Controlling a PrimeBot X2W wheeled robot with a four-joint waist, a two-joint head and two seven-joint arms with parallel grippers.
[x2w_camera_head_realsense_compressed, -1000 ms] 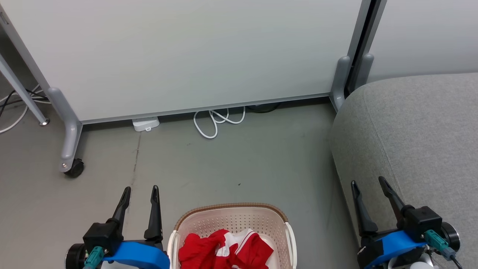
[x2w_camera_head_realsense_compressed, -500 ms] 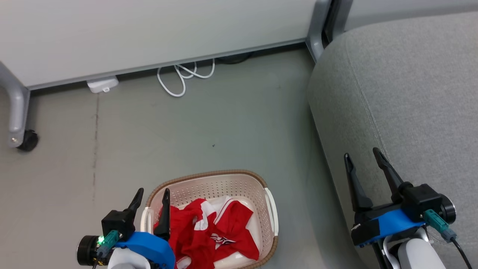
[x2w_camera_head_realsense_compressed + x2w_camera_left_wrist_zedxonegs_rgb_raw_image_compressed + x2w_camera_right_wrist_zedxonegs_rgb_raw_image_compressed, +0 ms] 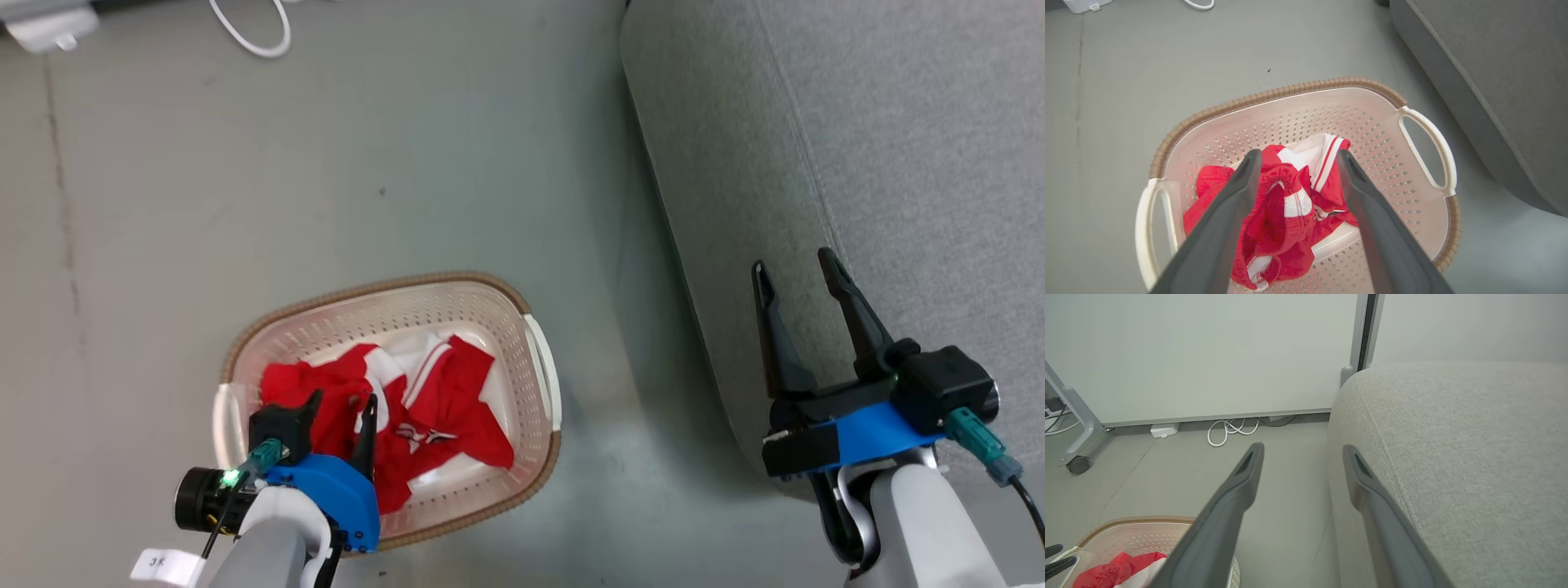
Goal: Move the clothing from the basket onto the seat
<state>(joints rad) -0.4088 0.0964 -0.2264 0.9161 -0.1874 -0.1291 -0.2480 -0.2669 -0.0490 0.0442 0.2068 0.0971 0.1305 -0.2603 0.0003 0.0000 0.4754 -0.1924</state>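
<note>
On the floor: one basket (image 3: 384, 283), cream with a brown rim, standing just beside the seat without touching it.
Handles: two, one at each short end of the basket.
Clothing (image 3: 441, 408): one crumpled red-and-white heap inside the basket; two pieces can be made out, one with a broad white band and one with white striped trim.
Seat (image 3: 857, 122): one grey sofa with one seam along its rounded edge and no garment on it.
Left gripper (image 3: 343, 400): two dark fingers spread wide over the heap, grasping nothing; whether the tips touch the cloth cannot be told.
Right gripper (image 3: 792, 261): two fingers spread wide and empty, above the seat's front edge.
Far floor: one looped white cable (image 3: 245, 33) and one white box (image 3: 49, 28).
</note>
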